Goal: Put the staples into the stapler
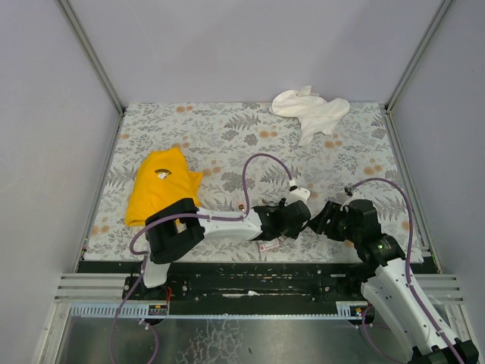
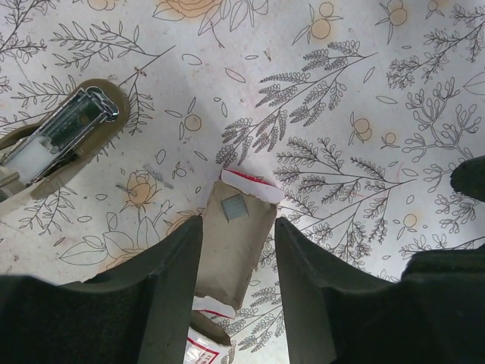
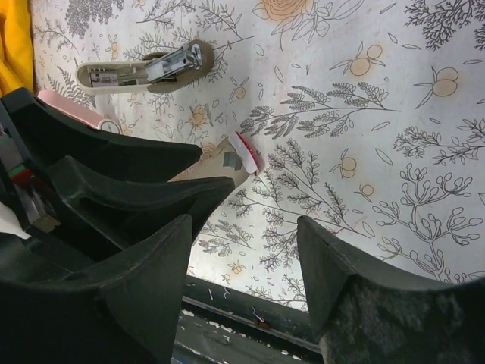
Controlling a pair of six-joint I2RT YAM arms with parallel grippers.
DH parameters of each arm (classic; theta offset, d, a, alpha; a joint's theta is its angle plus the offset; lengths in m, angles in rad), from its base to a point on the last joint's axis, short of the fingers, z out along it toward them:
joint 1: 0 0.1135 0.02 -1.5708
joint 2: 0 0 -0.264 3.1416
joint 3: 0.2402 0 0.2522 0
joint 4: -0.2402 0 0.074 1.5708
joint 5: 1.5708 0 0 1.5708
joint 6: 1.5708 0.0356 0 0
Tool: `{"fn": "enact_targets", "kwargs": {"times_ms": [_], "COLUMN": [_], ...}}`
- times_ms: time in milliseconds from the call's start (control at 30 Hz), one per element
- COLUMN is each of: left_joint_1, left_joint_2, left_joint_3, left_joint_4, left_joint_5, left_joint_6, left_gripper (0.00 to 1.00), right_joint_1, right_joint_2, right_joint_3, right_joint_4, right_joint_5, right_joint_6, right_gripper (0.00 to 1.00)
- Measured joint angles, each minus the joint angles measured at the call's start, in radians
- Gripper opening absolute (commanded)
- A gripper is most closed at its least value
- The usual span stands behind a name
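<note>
The staples (image 2: 233, 207) are a small silvery strip lying in the grey-brown tray (image 2: 227, 258), which is pulled out of its red-and-white box (image 2: 198, 350). My left gripper (image 2: 236, 227) is open and low over the table. Its fingers (image 2: 170, 265) straddle the tray, and the right one stands apart from it. The stapler (image 2: 68, 129) lies open to the upper left, its silvery channel facing up. In the right wrist view the stapler (image 3: 144, 70) lies beyond the tray (image 3: 216, 165). My right gripper (image 3: 242, 235) hangs open and empty over the table's front edge.
A yellow cloth (image 1: 159, 186) lies at the left of the floral table, and a white cloth (image 1: 311, 110) at the back right. The two grippers (image 1: 292, 220) (image 1: 324, 216) are close together near the front rail (image 1: 250, 265).
</note>
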Motion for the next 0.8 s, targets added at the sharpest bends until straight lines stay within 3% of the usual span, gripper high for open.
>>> {"fn": "enact_targets", "kwargs": {"times_ms": [800], "left_joint_1": [0.0], "left_joint_2": [0.037], "left_joint_3": [0.023], "left_joint_4": [-0.023], "left_joint_5": [-0.014], "left_joint_6": [-0.063], "left_gripper": [0.33], "right_joint_1": [0.0], "right_joint_2": [0.001], "right_joint_3": [-0.011], "right_joint_4": [0.007], "right_joint_5": [0.0], "right_joint_6": [-0.005], "right_gripper": [0.64]}}
